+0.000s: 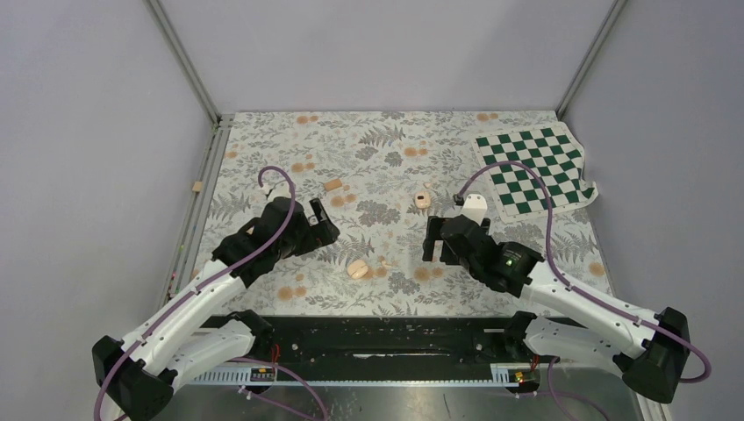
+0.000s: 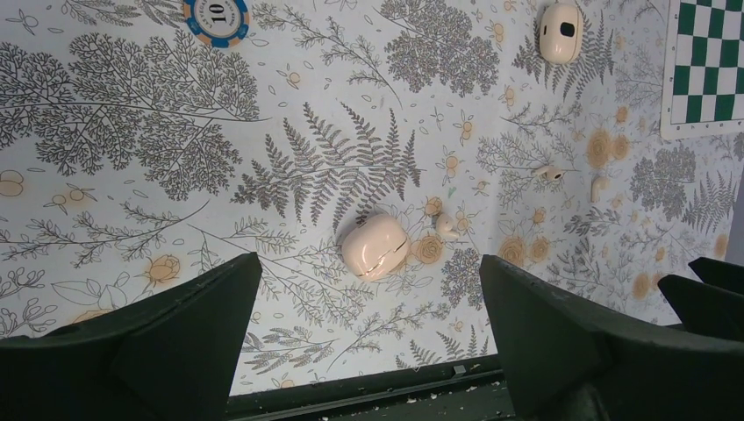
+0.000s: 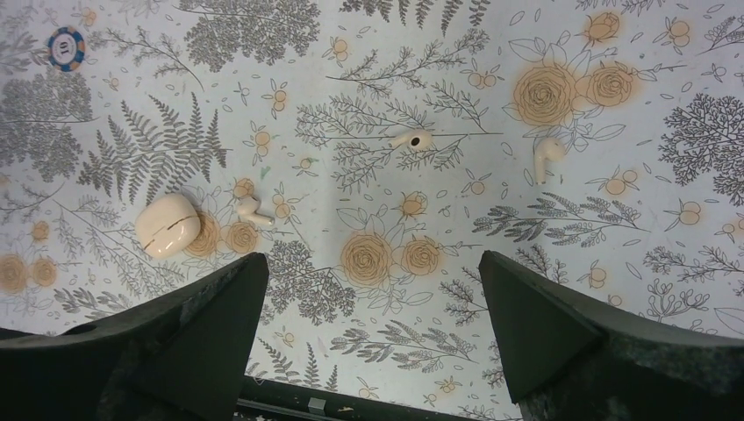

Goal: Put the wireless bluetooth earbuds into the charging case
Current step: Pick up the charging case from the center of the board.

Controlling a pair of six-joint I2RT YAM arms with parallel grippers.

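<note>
Dark fingers (image 2: pixel 149 351) of the left gripper (image 2: pixel 369 261) are seen spread wide at the bottom of the left wrist view, with nothing grasped. Just ahead of the gap between them the charging case (image 2: pixel 375 247) is found lying closed on the floral table cover (image 2: pixel 132 132). One earbud (image 2: pixel 446 226) lies just beside it on the right finger's side. A second earbud (image 2: pixel 549 173) and a third earbud (image 2: pixel 598 187) are seen farther ahead, beyond the right finger. A poker chip (image 2: pixel 216 16) is placed far ahead, and a pale rounded object (image 2: pixel 560 31) far ahead to the right.

From the right wrist, the right gripper (image 3: pixel 372 256) is likewise shown released, fingers wide and empty. The case is seen ahead of its left finger, the second and third earbuds ahead of the gap and the right finger.

From above, the case is seen between the two grippers. A tan oblong piece (image 1: pixel 332 184) lies beyond the left gripper, and a checkerboard mat (image 1: pixel 535 167) beyond the right.
</note>
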